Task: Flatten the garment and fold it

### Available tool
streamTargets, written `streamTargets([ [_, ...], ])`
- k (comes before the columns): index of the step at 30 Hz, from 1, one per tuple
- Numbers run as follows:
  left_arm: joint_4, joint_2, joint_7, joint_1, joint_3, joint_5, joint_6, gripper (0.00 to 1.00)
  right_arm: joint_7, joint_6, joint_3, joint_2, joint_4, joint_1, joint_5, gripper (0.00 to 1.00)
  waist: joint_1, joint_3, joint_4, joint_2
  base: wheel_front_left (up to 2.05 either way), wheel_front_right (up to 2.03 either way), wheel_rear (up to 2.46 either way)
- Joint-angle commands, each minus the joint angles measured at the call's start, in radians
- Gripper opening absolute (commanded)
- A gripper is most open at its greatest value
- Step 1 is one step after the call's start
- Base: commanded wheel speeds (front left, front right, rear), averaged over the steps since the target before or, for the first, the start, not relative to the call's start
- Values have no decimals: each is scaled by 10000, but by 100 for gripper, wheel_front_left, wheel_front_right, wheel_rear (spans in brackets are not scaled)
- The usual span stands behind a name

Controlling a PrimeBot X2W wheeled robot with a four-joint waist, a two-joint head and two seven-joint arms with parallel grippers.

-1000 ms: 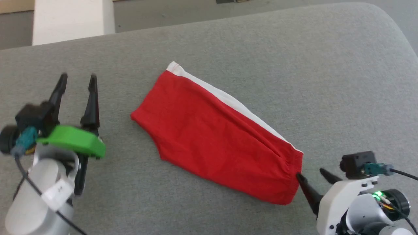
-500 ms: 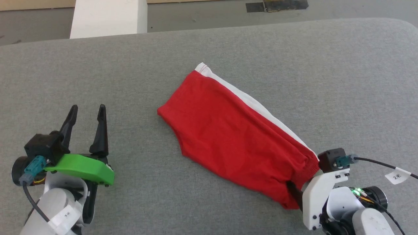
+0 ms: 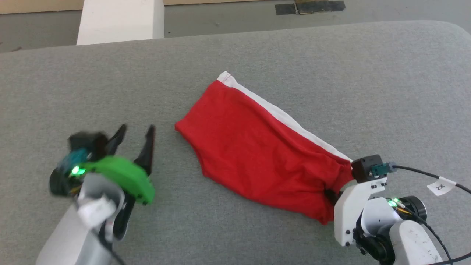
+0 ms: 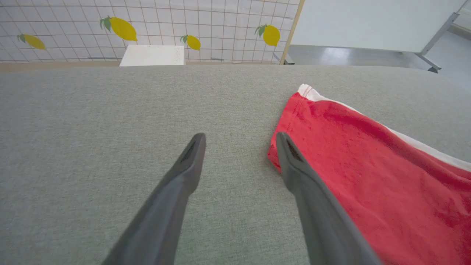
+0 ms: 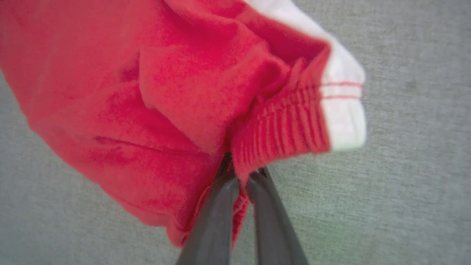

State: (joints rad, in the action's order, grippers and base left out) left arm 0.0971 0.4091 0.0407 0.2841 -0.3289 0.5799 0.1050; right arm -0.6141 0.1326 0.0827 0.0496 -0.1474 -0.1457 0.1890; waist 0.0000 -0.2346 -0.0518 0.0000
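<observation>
There it goes: the right end effector (image 5: pixel 244 176) has just snapped together, pinching the gathered waistband (image 5: pixel 279 125) of the red shorts (image 3: pixel 257 154), which lie slantwise mid-surface (image 3: pixel 331 73). The left end effector (image 3: pixel 136 129), fingers spread, has swung in beside the leg hem (image 4: pixel 289 117). A two-ended stretch to flatten looks likely.

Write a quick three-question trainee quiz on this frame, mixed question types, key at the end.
1. True or false: the left gripper is shut on the shorts.
2. Which part of the shorts is the right gripper shut on? A) a leg hem B) the gathered waistband C) the middle of the fabric
3. Fill in: the stripe along the shorts' far edge is ____.
Key: 1 false, it is open and holds nothing; 2 B; 3 white.
</observation>
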Motion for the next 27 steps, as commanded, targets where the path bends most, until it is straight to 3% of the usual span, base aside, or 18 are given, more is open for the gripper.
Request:
streamTargets([
  [1,163,-80,399,534,-153,67,-97,100,92,-19,-66,7,0,-166,71,0,0,-36,-98,0,0,0,0],
  [10,2415,-302,4156,2756,-1248,136,8,100,167,-19,198,7,100,-438,324,0,0,-289,-684,0,0,0,0],
  [19,3293,-527,5114,3008,-1468,577,-224,100,271,-19,196,7,74,-394,363,0,0,-503,-969,0,0,0,0],
  [20,3367,-530,5187,2968,-1531,603,-294,72,276,-19,202,7,72,-385,368,0,0,-516,-987,0,0,0,0],
  [21,3381,-552,5133,2949,-1533,638,-347,27,277,-19,205,7,74,-378,371,0,0,-530,-997,0,0,0,0],
  [22,3420,-594,5095,2911,-1523,714,-410,0,277,-19,210,7,78,-377,379,0,0,-550,-1011,0,0,0,0],
  [27,3450,-721,4739,2864,-1529,898,-768,0,285,-19,134,7,65,-355,383,0,0,-564,-954,0,0,0,0],
])
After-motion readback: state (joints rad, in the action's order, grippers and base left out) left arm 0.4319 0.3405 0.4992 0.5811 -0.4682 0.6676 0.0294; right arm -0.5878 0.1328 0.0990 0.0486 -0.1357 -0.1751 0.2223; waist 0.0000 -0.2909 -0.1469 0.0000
